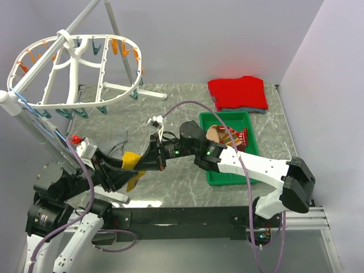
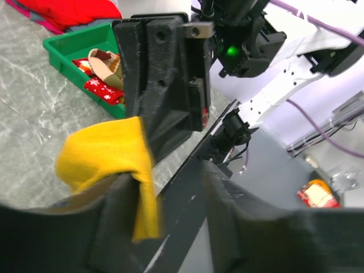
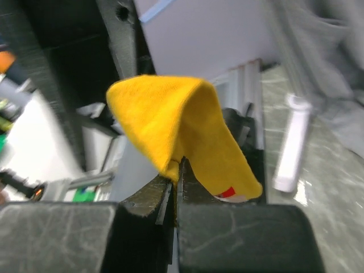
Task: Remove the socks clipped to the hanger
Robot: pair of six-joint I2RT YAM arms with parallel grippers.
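A mustard-yellow sock (image 1: 132, 161) hangs between my two grippers above the near middle of the table. My right gripper (image 3: 177, 170) is shut on the edge of the yellow sock (image 3: 170, 122), which folds over above its tips. My left gripper (image 2: 170, 216) stands open, and the yellow sock (image 2: 105, 153) drapes over its left finger (image 2: 114, 227) with the gap beside it bare. The right gripper's black body (image 2: 165, 74) sits close in front. The white oval hanger (image 1: 74, 68) with orange and teal clips hangs at the far left. Red patterned and tan socks (image 1: 227, 136) lie in the tray.
A green tray (image 1: 224, 176) sits right of centre, under my right arm. A folded red garment (image 1: 238, 92) lies at the back right. A grey cloth (image 1: 116, 142) lies on the marble table below the hanger. The hanger's white stand (image 1: 122, 86) reaches across the back.
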